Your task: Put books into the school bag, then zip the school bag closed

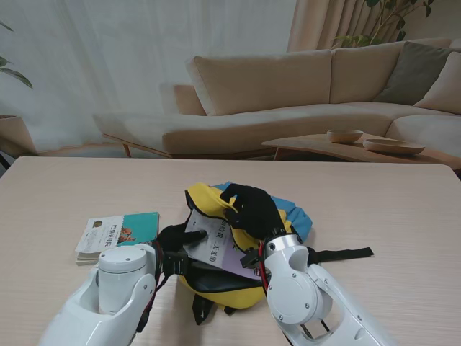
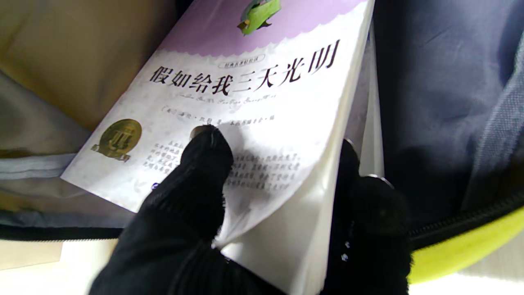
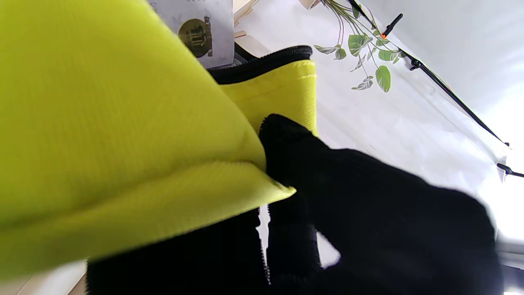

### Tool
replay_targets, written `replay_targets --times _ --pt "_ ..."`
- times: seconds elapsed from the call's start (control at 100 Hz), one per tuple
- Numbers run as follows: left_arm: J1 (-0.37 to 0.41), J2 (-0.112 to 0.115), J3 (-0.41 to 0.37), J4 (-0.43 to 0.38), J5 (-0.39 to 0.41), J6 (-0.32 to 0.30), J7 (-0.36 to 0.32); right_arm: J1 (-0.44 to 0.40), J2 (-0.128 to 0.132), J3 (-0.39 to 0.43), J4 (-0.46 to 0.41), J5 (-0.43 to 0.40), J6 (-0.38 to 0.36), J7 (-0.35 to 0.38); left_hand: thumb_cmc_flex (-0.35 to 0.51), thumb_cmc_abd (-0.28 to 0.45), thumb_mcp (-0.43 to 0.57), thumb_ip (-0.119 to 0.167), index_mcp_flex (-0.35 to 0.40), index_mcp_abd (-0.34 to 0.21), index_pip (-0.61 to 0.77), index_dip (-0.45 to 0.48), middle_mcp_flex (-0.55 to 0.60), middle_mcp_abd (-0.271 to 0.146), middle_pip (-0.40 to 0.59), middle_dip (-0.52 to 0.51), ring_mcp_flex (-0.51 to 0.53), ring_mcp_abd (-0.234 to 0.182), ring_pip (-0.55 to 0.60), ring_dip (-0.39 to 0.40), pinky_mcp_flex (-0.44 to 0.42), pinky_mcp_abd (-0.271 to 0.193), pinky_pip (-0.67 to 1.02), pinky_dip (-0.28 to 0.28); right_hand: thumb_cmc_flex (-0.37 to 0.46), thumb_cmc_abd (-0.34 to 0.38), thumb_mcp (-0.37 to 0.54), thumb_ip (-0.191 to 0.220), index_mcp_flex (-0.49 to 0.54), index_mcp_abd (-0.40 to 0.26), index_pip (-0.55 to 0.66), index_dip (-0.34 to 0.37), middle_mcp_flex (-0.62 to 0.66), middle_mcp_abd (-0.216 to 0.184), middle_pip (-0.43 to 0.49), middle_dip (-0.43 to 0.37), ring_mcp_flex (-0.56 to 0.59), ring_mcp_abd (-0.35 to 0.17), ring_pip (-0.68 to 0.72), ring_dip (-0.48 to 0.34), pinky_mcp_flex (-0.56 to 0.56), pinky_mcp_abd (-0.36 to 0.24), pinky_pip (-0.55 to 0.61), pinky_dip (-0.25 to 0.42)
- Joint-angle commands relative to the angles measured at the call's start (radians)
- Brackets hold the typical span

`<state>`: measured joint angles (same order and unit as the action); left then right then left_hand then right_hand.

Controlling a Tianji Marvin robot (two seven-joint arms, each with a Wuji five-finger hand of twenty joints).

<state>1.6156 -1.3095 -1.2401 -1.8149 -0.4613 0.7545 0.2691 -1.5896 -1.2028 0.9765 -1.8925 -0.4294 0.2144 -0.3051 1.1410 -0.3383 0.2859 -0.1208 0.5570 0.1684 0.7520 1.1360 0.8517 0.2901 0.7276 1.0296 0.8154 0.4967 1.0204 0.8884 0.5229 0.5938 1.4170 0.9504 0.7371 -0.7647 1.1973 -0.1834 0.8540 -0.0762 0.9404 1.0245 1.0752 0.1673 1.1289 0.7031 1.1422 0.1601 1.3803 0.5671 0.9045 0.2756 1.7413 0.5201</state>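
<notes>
Stand view: a yellow and blue school bag (image 1: 216, 288) lies mid-table, near me, mouth open; a book (image 1: 216, 245) with a white and lilac cover sits partway inside it.
Step in hand: judged as packing, with the first book going in and the zip not yet touched.
Left hand (image 1: 180, 241): closed on the book; in the left wrist view the thumb (image 2: 204, 151) presses the cover and other fingers (image 2: 368, 205) sit behind the pages.
Right hand (image 1: 252, 209): pinched on the yellow flap (image 3: 123, 123), holding the mouth open.
Second book (image 1: 119, 238): teal cover, flat on the table (image 1: 403, 216), left of the bag and apart from it.
Book's look: thin paperback, pages fanning at the gripped corner, dark lining (image 2: 442, 82) beside it.
Next move: likely calls for sliding the book deeper with the flap kept up, then fetching the second book.
Risk: loose pages may catch on the zip edge (image 2: 462, 223).
</notes>
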Motion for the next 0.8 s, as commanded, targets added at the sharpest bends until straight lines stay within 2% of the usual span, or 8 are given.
replay_targets --times 0.0,0.27,0.4,0.43,0.55,0.79 --pt "-0.012 -0.014 0.005 0.007 -0.008 0.012 -0.021 -0.007 -0.006 -0.004 -0.016 0.005 -0.013 0.020 0.150 0.172 0.170 0.042 0.091 -0.198 0.352 0.124 0.024 -0.078 0.079 -0.001 0.010 0.008 0.016 -0.010 0.002 -0.004 0.042 0.001 0.120 0.137 0.059 0.092 0.090 -0.160 0.169 0.096 0.007 -0.012 0.035 0.017 0.038 -0.004 0.031 0.011 0.026 -0.030 0.097 0.001" --pt "-0.066 -0.033 0.030 0.060 -0.022 0.070 -0.025 -0.007 -0.005 -0.005 -0.016 0.009 -0.014 0.024 0.150 0.174 0.173 0.035 0.061 -0.180 0.341 0.086 0.018 -0.069 0.064 -0.013 0.008 0.008 0.010 -0.015 -0.002 -0.005 0.038 -0.008 0.119 0.137 0.060 0.091 0.090 -0.161 0.169 0.100 0.007 -0.012 0.035 0.017 0.037 -0.003 0.029 0.011 0.026 -0.030 0.097 0.000" --pt "-0.081 -0.044 0.032 0.074 -0.024 0.101 -0.017 -0.006 -0.005 -0.005 -0.015 0.010 -0.016 0.025 0.150 0.180 0.169 0.032 0.017 -0.160 0.337 0.018 0.013 -0.062 0.064 -0.025 0.013 0.008 0.007 -0.020 0.002 -0.004 0.040 -0.016 0.120 0.136 0.060 0.091 0.091 -0.160 0.169 0.101 0.007 -0.013 0.035 0.017 0.037 -0.003 0.029 0.011 0.026 -0.030 0.097 0.000" --pt "-0.081 -0.045 0.032 0.075 -0.024 0.104 -0.017 -0.006 -0.005 -0.005 -0.014 0.010 -0.016 0.025 0.150 0.184 0.164 0.036 0.003 -0.157 0.358 -0.024 0.010 -0.062 0.074 -0.031 0.015 0.003 0.008 -0.023 0.003 -0.005 0.043 -0.021 0.120 0.137 0.060 0.090 0.091 -0.160 0.169 0.101 0.007 -0.013 0.035 0.017 0.037 -0.003 0.029 0.011 0.026 -0.030 0.097 0.000" --pt "-0.072 -0.046 0.026 0.068 -0.017 0.120 -0.019 0.002 -0.007 -0.005 -0.007 0.012 -0.011 0.021 0.150 0.192 0.160 0.037 -0.022 -0.146 0.360 -0.047 0.008 -0.059 0.093 -0.030 0.020 -0.003 0.019 -0.020 0.010 -0.004 0.050 -0.021 0.120 0.136 0.060 0.091 0.092 -0.160 0.168 0.103 0.007 -0.013 0.035 0.017 0.035 -0.001 0.026 0.011 0.025 -0.030 0.096 0.000" --pt "-0.048 -0.048 0.014 0.045 -0.004 0.133 -0.013 0.032 -0.032 -0.022 0.021 0.023 0.021 -0.047 0.150 0.189 0.157 0.040 -0.048 -0.128 0.373 -0.101 0.007 -0.059 0.114 -0.041 0.026 -0.005 0.028 -0.021 0.016 0.000 0.054 -0.019 0.122 0.147 0.054 0.084 0.078 -0.161 0.173 0.108 0.000 -0.015 0.036 0.019 0.035 -0.001 0.026 0.011 0.025 -0.030 0.096 -0.001"
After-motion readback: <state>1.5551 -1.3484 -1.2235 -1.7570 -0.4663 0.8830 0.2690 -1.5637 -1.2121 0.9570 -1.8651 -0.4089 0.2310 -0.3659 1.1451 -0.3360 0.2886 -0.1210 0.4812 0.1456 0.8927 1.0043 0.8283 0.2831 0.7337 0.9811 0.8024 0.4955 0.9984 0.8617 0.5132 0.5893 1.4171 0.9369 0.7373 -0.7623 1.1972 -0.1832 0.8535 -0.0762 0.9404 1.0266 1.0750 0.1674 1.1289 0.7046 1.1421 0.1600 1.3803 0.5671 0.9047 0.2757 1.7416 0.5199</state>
